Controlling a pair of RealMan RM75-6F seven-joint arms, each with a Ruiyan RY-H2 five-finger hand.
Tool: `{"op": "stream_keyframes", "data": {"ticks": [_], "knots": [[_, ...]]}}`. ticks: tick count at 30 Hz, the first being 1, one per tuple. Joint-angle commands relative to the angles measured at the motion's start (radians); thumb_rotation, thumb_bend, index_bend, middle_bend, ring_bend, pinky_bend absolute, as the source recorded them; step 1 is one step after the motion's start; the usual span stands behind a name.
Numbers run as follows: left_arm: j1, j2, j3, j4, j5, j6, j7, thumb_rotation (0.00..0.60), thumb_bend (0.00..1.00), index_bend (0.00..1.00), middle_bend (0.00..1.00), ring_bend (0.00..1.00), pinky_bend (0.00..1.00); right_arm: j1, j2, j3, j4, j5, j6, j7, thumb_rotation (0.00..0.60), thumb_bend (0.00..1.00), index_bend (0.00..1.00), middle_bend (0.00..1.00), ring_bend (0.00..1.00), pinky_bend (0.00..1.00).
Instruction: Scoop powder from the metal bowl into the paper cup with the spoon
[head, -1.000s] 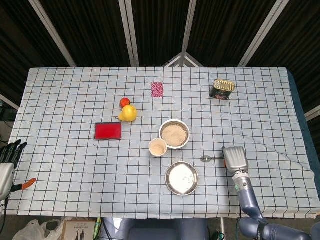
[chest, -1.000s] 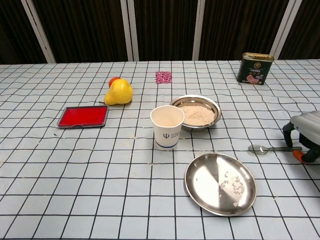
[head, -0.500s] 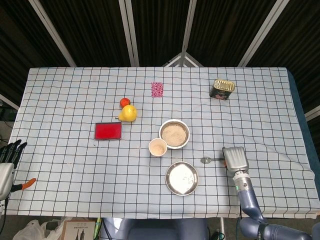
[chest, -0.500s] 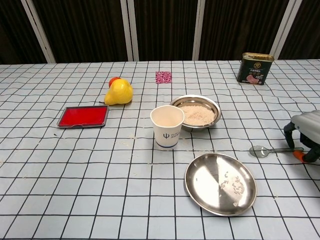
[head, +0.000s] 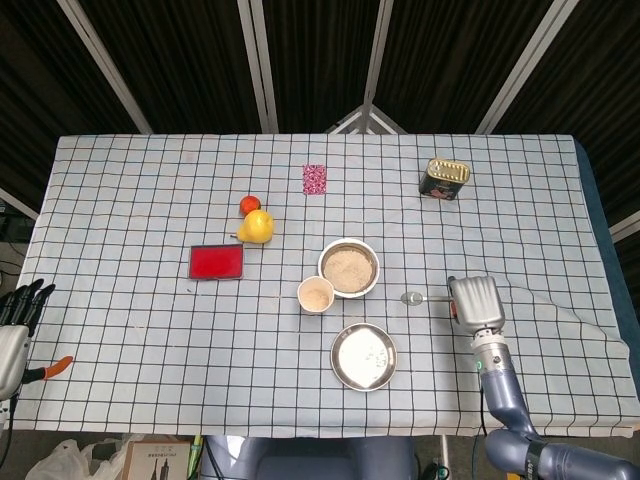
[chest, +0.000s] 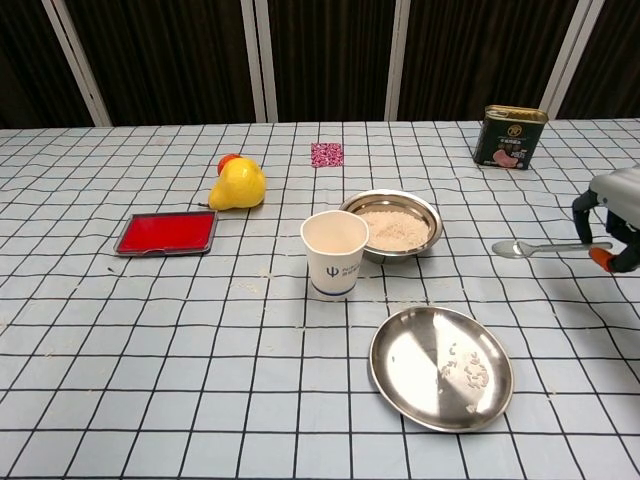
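The metal bowl (head: 323, 268) (chest: 392, 255) of tan powder sits mid-table. Just in front of it to the left stands the paper cup (head: 302, 296) (chest: 334, 270), which holds some powder. My right hand (head: 475, 302) (chest: 610, 212) grips the handle of the metal spoon (head: 413, 298) (chest: 508, 248) to the right of the bowl. The spoon's bowl points left toward the powder bowl and looks empty. My left hand (head: 14, 328) hangs off the table's left edge with its fingers spread, holding nothing.
A shallow metal plate (head: 350, 366) (chest: 415, 350) with a few powder crumbs lies near the front edge. A red tray (head: 216, 261) (chest: 166, 233), a yellow pear (head: 257, 226) (chest: 237, 185), a pink patch (head: 315, 178) and a tin can (head: 444, 178) (chest: 510, 137) lie farther back.
My right hand has carried the spoon up and away from the front edge, closer to level with the powder bowl. The left hand has not moved.
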Motion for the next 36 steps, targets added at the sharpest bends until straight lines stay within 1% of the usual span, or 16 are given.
{"op": "stream_keyframes", "data": {"ticks": [1, 9, 12, 16, 21, 24, 27, 32, 34, 36], "knots": [[-0.001, 0.003, 0.000, -0.001, 0.000, -0.003, -0.005, 0.600, 0.00, 0.00, 0.00, 0.00, 0.00, 0.020, 0.021, 0.024, -0.034, 0.025, 0.009, -0.037, 0.600, 0.61, 0.57, 0.93, 1.00, 0.97], [-0.003, 0.012, 0.003, -0.006, -0.001, -0.012, -0.018, 0.600, 0.00, 0.00, 0.00, 0.00, 0.00, 0.078, 0.015, 0.064, -0.067, 0.068, 0.034, -0.147, 0.600, 0.64, 0.58, 0.93, 1.00, 0.97], [-0.004, 0.015, 0.002, -0.014, -0.010, -0.019, -0.026, 0.600, 0.00, 0.00, 0.00, 0.00, 0.00, 0.112, -0.020, 0.074, -0.048, 0.079, 0.055, -0.211, 0.600, 0.66, 0.58, 0.93, 1.00, 0.97], [-0.006, 0.020, -0.002, -0.020, -0.020, -0.025, -0.036, 0.600, 0.00, 0.00, 0.00, 0.00, 0.00, 0.147, -0.074, 0.081, -0.013, 0.086, 0.072, -0.261, 0.600, 0.66, 0.58, 0.93, 1.00, 0.97], [-0.010, 0.031, -0.003, -0.026, -0.030, -0.040, -0.057, 0.600, 0.00, 0.00, 0.00, 0.00, 0.00, 0.196, -0.163, 0.079, 0.067, 0.087, 0.086, -0.322, 0.600, 0.67, 0.58, 0.93, 1.00, 0.97], [-0.011, 0.037, -0.001, -0.028, -0.026, -0.045, -0.068, 0.600, 0.00, 0.00, 0.00, 0.00, 0.00, 0.229, -0.226, 0.073, 0.142, 0.078, 0.088, -0.354, 0.600, 0.67, 0.59, 0.93, 1.00, 0.97], [-0.012, 0.041, 0.000, -0.028, -0.025, -0.048, -0.077, 0.600, 0.00, 0.00, 0.00, 0.00, 0.00, 0.252, -0.269, 0.068, 0.201, 0.063, 0.088, -0.370, 0.600, 0.67, 0.59, 0.93, 1.00, 0.97], [-0.014, 0.049, 0.000, -0.030, -0.027, -0.056, -0.100, 0.600, 0.00, 0.00, 0.00, 0.00, 0.00, 0.297, -0.345, 0.042, 0.343, -0.015, 0.101, -0.390, 0.600, 0.68, 0.59, 0.93, 1.00, 0.97], [-0.015, 0.052, 0.000, -0.031, -0.028, -0.059, -0.105, 0.600, 0.00, 0.00, 0.00, 0.00, 0.00, 0.307, -0.363, 0.036, 0.379, -0.038, 0.103, -0.386, 0.600, 0.68, 0.59, 0.93, 1.00, 0.97], [-0.016, 0.055, 0.000, -0.032, -0.030, -0.064, -0.110, 0.600, 0.00, 0.00, 0.00, 0.00, 0.00, 0.323, -0.386, 0.023, 0.440, -0.079, 0.107, -0.379, 0.600, 0.68, 0.60, 0.93, 1.00, 0.97]]}}
